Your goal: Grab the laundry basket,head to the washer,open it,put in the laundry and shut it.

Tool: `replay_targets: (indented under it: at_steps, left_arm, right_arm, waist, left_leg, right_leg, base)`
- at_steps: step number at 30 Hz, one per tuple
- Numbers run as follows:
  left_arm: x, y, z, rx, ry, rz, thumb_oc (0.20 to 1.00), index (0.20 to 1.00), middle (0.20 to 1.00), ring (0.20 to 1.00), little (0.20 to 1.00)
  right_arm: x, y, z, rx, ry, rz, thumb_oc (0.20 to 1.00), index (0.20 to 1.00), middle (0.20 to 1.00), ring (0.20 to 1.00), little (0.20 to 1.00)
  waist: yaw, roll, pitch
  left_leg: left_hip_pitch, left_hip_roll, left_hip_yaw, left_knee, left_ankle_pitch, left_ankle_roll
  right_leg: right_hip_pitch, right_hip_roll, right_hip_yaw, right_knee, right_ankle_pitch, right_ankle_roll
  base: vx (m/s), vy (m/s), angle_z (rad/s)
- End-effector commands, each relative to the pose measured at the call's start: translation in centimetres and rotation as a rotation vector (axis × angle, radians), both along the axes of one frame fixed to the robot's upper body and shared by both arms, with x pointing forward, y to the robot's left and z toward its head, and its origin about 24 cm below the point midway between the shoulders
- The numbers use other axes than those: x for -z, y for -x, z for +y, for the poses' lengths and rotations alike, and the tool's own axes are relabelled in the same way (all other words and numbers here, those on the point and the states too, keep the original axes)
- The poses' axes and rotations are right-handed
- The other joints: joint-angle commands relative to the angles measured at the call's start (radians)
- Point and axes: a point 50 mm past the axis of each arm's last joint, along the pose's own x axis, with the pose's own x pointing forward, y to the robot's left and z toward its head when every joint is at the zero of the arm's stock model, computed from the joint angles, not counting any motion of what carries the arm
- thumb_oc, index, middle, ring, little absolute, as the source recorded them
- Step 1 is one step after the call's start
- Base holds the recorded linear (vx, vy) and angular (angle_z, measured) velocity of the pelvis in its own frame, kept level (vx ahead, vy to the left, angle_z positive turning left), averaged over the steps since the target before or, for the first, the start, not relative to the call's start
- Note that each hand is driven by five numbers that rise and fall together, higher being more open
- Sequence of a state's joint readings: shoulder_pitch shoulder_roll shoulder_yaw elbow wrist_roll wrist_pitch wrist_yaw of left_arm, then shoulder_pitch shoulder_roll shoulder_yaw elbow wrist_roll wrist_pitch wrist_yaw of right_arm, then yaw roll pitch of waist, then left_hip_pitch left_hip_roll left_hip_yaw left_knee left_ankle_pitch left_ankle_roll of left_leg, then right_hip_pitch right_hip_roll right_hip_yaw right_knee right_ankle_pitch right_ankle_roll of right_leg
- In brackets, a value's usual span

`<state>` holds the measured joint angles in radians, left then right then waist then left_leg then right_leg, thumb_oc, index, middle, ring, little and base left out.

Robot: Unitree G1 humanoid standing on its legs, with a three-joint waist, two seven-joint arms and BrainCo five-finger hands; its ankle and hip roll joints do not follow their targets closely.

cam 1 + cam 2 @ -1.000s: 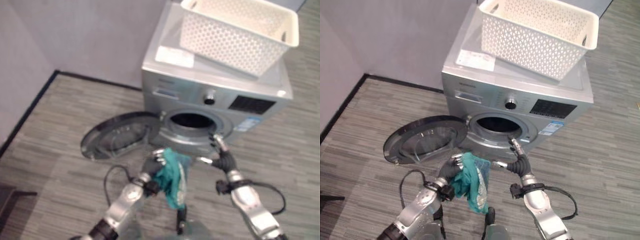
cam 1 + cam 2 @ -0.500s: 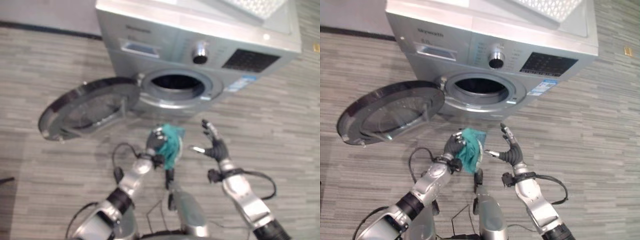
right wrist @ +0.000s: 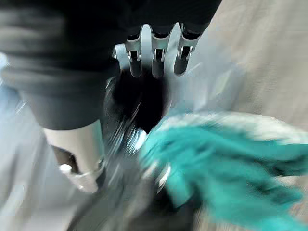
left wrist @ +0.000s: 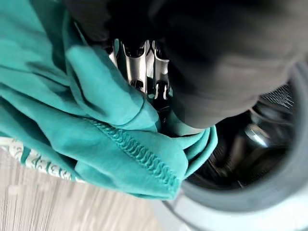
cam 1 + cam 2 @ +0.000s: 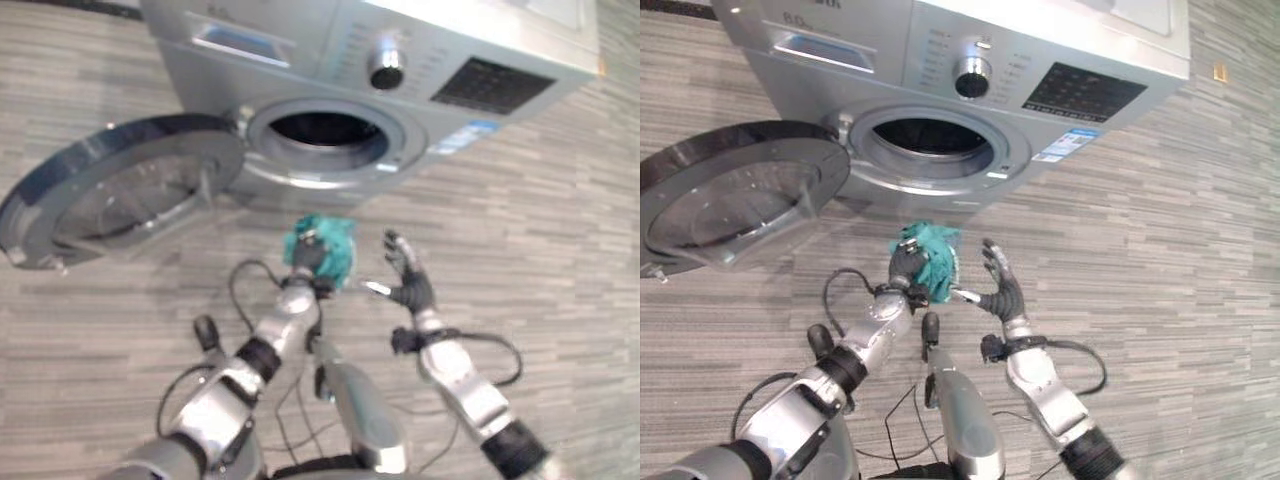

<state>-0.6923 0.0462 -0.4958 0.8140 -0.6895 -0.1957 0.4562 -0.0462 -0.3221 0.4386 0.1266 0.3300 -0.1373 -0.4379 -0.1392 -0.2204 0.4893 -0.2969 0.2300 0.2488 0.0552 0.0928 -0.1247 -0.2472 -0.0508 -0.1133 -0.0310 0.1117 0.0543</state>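
Note:
A silver washer [image 5: 420,60] stands ahead with its round door [image 5: 110,195] swung open to the left and its dark drum opening [image 5: 318,128] exposed. My left hand [image 5: 305,258] is shut on a teal piece of laundry [image 5: 332,245], bunched up and held in front of the opening, a little below it. In the left wrist view the teal cloth [image 4: 91,120] wraps my curled fingers [image 4: 142,62], with the drum rim just beyond. My right hand [image 5: 998,290] is open, fingers spread, beside the cloth on its right. The teal cloth [image 3: 226,168] also lies across the right wrist view.
Grey striped floor [image 5: 560,240] surrounds the washer. The open door hangs low over the floor at the left. A control knob [image 5: 972,78] and a dark display panel [image 5: 1080,92] sit on the washer's front above the opening.
The camera has tipped down and closer to the washer. My left hand has lowered the teal cloth, and my right hand has moved down with it.

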Motion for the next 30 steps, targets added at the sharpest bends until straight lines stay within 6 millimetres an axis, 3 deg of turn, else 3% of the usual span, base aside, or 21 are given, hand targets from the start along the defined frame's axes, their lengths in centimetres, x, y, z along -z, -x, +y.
replay_targets:
  at_steps: [1,2,4,6,7,9,11,13,19,23,28,29,30]
  left_arm:
    - [-2.8,-0.5,-2.7,0.002,0.120,-0.094,0.200,0.200,0.200,0.200,0.200]
    - [-3.1,-0.5,-2.8,0.001,0.129,-0.102,0.200,0.200,0.200,0.200,0.200]
    - [-4.6,-0.5,-3.2,0.039,0.179,-0.167,0.200,0.200,0.200,0.200,0.200]
    - [-4.6,-0.5,-3.2,0.040,0.178,-0.167,0.200,0.200,0.200,0.200,0.200]
    - [-5.4,-0.5,-3.3,0.072,0.180,-0.209,0.200,0.200,0.200,0.200,0.200]
    - [-6.1,-0.5,-3.9,0.112,0.183,-0.239,0.200,0.200,0.200,0.200,0.200]
    - [-6.6,-0.7,-4.2,0.137,0.172,-0.261,0.200,0.200,0.200,0.200,0.200]
    - [-7.6,-1.0,-4.9,0.174,0.157,-0.291,0.200,0.200,0.200,0.200,0.200]
    - [-9.0,-1.7,-6.2,0.222,0.137,-0.305,0.200,0.200,0.200,0.200,0.200]
    - [-9.7,-2.0,-6.7,0.236,0.130,-0.303,0.200,0.200,0.200,0.200,0.200]
    - [-12.4,-2.8,-6.9,0.230,0.145,-0.354,0.200,0.200,0.200,0.200,0.200]
    - [-13.9,-3.3,-6.7,0.210,0.156,-0.381,0.200,0.200,0.200,0.200,0.200]
    - [-13.9,-3.3,-6.7,0.210,0.156,-0.381,0.200,0.200,0.200,0.200,0.200]
  right_arm:
    - [0.2,0.0,-4.8,0.247,-0.070,0.004,1.000,1.000,1.000,1.000,1.000]
    - [1.6,0.5,-5.8,0.313,-0.076,0.063,1.000,1.000,1.000,1.000,1.000]
    - [8.0,4.3,-11.0,0.639,-0.027,0.364,1.000,1.000,1.000,1.000,1.000]
    - [8.0,4.3,-11.0,0.639,-0.028,0.363,1.000,1.000,1.000,1.000,1.000]
    - [10.6,6.9,-12.6,0.727,0.017,0.516,1.000,1.000,1.000,1.000,1.000]
    - [13.2,10.4,-13.6,0.786,0.050,0.696,1.000,1.000,1.000,1.000,1.000]
    - [15.1,13.6,-13.5,0.764,0.088,0.864,1.000,1.000,1.000,1.000,1.000]
    - [16.9,16.7,-12.2,0.632,0.139,1.057,1.000,1.000,1.000,1.000,1.000]
    - [18.1,18.6,-10.5,0.449,0.162,1.204,1.000,1.000,1.000,1.000,1.000]
    - [18.2,18.4,-9.9,0.391,0.164,1.214,1.000,1.000,1.000,1.000,1.000]
    - [17.7,14.7,-8.9,0.283,0.192,1.089,1.000,1.000,1.000,1.000,1.000]
    - [17.3,13.6,-8.9,0.251,0.222,1.048,1.000,1.000,1.000,1.000,1.000]
    - [17.3,13.6,-8.9,0.251,0.223,1.048,1.000,1.000,1.000,1.000,1.000]
  waist:
    - [-0.006,0.004,-0.012]
    - [-0.009,0.005,-0.011]
    - [-0.024,0.009,-0.009]
    - [-0.023,0.010,-0.009]
    - [-0.026,0.012,-0.006]
    - [-0.027,0.015,-0.002]
    - [-0.024,0.020,0.001]
    - [-0.027,0.024,0.009]
    - [-0.038,0.031,0.020]
    - [-0.046,0.037,0.022]
    - [-0.057,0.044,0.025]
    - [-0.061,0.042,0.025]
    - [-0.062,0.042,0.025]
  left_leg:
    - [-0.142,0.020,-0.033,0.024,0.044,0.015]
    - [-0.145,0.020,-0.034,0.026,0.043,0.015]
    - [-0.161,0.012,-0.035,0.036,0.036,0.016]
    - [-0.162,0.012,-0.035,0.037,0.036,0.016]
    - [-0.173,0.007,-0.039,0.040,0.035,0.017]
    - [-0.180,0.002,-0.041,0.041,0.034,0.019]
    - [-0.187,-0.001,-0.041,0.041,0.035,0.021]
    - [-0.198,-0.007,-0.039,0.041,0.039,0.022]
    - [-0.216,-0.013,-0.037,0.044,0.040,0.025]
    - [-0.230,-0.020,-0.036,0.046,0.037,0.027]
    - [-0.258,-0.033,-0.030,0.036,0.037,0.031]
    - [-0.269,-0.039,-0.029,0.022,0.044,0.031]
    - [-0.270,-0.040,-0.029,0.021,0.045,0.031]
  right_leg:
    - [-0.021,-0.045,-0.065,0.117,-0.154,0.036]
    - [-0.023,-0.046,-0.065,0.119,-0.154,0.036]
    - [-0.035,-0.051,-0.069,0.127,-0.153,0.039]
    - [-0.036,-0.051,-0.069,0.128,-0.153,0.039]
    - [-0.043,-0.054,-0.069,0.134,-0.154,0.039]
    - [-0.051,-0.056,-0.070,0.139,-0.156,0.040]
    - [-0.054,-0.059,-0.072,0.139,-0.154,0.042]
    - [-0.063,-0.062,-0.070,0.137,-0.152,0.045]
    - [-0.076,-0.069,-0.066,0.131,-0.145,0.050]
    - [-0.088,-0.074,-0.064,0.126,-0.140,0.054]
    - [-0.120,-0.084,-0.051,0.113,-0.124,0.063]
    - [-0.133,-0.089,-0.047,0.104,-0.116,0.068]
    - [-0.134,-0.089,-0.047,0.104,-0.115,0.068]
  base:
    - [0.00,0.029,-0.03]
    - [0.00,0.034,-0.03]
    - [0.00,0.016,-0.02]
    - [0.00,0.000,0.00]
    - [0.00,-0.005,-0.06]
    - [0.00,-0.005,-0.06]
    - [0.00,0.000,0.00]
    - [0.00,0.008,0.02]
    - [0.00,0.000,0.00]
    - [0.00,0.000,0.00]
    - [0.01,0.044,0.01]
    - [0.00,0.000,0.00]
    - [0.00,0.000,0.00]
